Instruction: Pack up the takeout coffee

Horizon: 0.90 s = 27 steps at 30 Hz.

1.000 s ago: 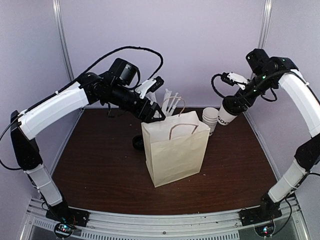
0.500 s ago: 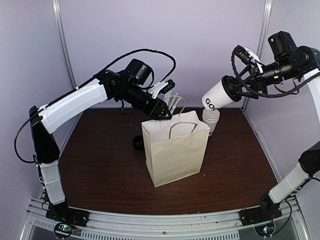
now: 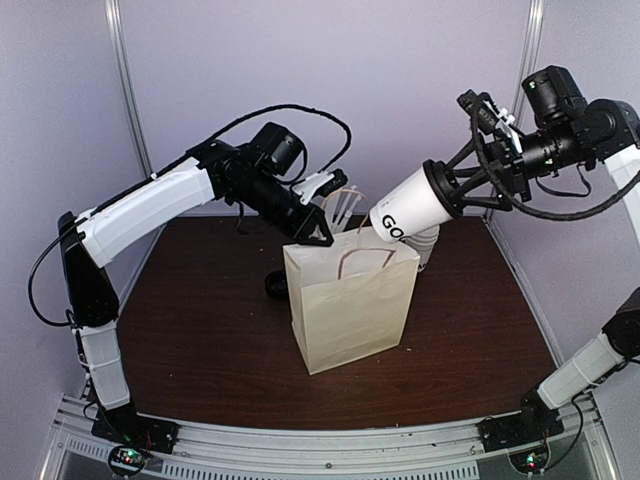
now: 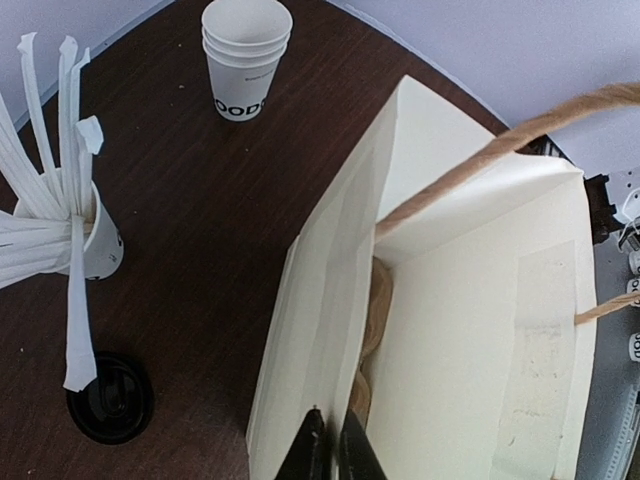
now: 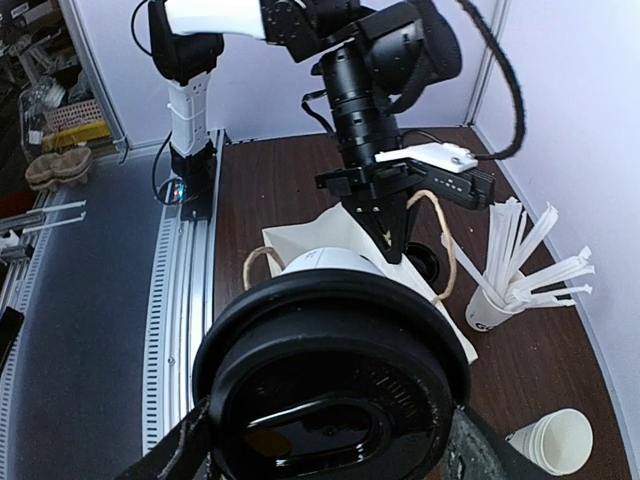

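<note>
gripping the takeout coffee (image 3: 408,210) by its black lid (image 5: 335,370), the right gripper (image 3: 452,190) holds the white cup in the air, tipped almost onto its side. the cup's base, with its dark lettering, points down and left toward the open mouth of the paper bag (image 3: 350,300), just above the bag's back right corner and not inside it. the left gripper (image 3: 320,234) is pinched closed on the bag's top rim at the back left. the bag stands upright on the dark table (image 3: 200,340). behind it are a stack of lidless cups (image 4: 246,55), a cup of white straws (image 4: 95,235) and a loose black lid (image 4: 110,395).
</note>
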Each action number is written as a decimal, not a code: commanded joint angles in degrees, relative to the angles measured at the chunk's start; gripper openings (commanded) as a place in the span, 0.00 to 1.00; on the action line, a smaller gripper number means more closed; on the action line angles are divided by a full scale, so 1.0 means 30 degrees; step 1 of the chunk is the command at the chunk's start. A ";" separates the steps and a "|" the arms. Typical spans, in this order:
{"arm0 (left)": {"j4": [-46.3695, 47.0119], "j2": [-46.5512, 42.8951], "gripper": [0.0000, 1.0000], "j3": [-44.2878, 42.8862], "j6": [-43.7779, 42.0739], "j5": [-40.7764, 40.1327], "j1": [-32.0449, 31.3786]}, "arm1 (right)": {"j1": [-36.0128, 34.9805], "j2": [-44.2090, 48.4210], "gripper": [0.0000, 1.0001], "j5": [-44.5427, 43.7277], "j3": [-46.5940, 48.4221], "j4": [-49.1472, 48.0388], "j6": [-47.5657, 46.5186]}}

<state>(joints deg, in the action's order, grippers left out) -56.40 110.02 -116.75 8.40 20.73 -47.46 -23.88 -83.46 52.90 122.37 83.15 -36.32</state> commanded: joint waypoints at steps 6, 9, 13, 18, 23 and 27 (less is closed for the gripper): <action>-0.0024 -0.0667 0.00 -0.0966 -0.0958 0.0829 -0.0551 | -0.2831 -0.0763 0.66 -0.3189 -0.0159 -0.0843 -0.1011; -0.0035 -0.0890 0.00 -0.1067 -0.1161 0.0360 -0.1033 | -0.3876 -0.0914 0.66 -0.4327 -0.0273 -0.0968 -0.1381; -0.0744 -0.0935 0.00 -0.1846 -0.1828 -0.1343 -0.1881 | -0.5458 -0.1170 0.66 -0.6304 -0.0424 -0.0777 -0.2011; -0.1567 -0.0958 0.00 -0.2655 -0.1965 -0.3667 -0.3019 | -0.6976 -0.0842 0.66 -0.8116 -0.1837 -0.1074 -0.2444; -0.1871 -0.1072 0.00 -0.2742 -0.1777 -0.5782 -0.4139 | -0.9511 -0.0087 0.66 -1.1815 -0.3825 -0.1822 -0.3467; -0.1905 -0.1198 0.00 -0.2484 -0.1690 -0.6073 -0.4601 | -1.1226 -0.0134 0.65 -1.4578 -0.4886 -0.2167 -0.4351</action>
<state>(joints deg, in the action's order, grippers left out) -61.95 108.86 -123.50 3.62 6.11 -60.29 -53.43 -85.76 20.49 110.00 79.18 -45.89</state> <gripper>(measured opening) 0.015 0.694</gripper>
